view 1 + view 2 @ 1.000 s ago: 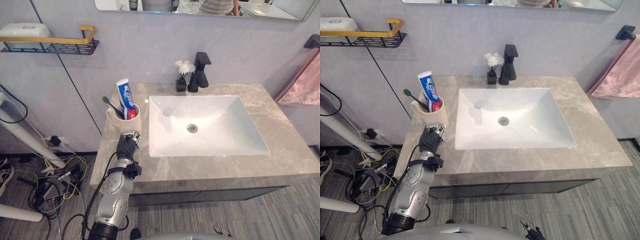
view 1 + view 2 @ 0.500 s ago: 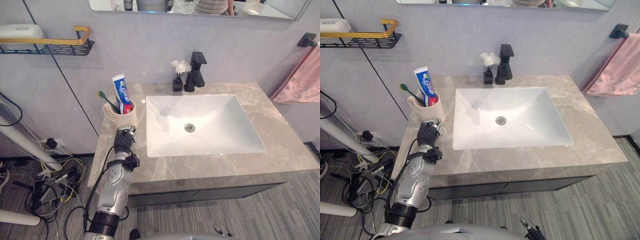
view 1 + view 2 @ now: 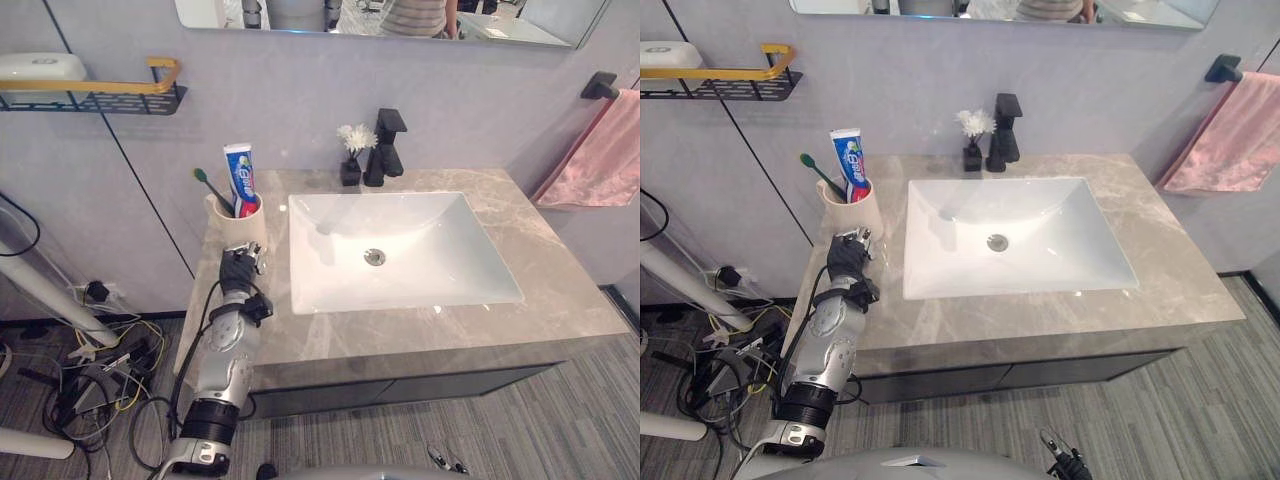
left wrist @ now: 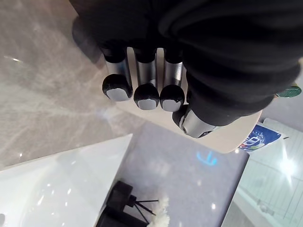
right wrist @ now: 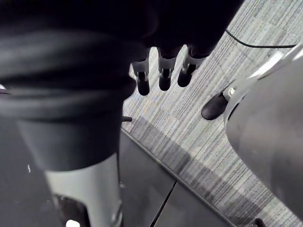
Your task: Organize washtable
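The cup stands at the back left corner of the counter, beside the sink. A toothpaste tube and a toothbrush stick up out of it. The left hand is just in front of the cup, very near it. Its fingers are curled in and hold nothing. The cup lies straight ahead of it. The right hand hangs low over the floor, fingers loose, so the left hand is much nearer.
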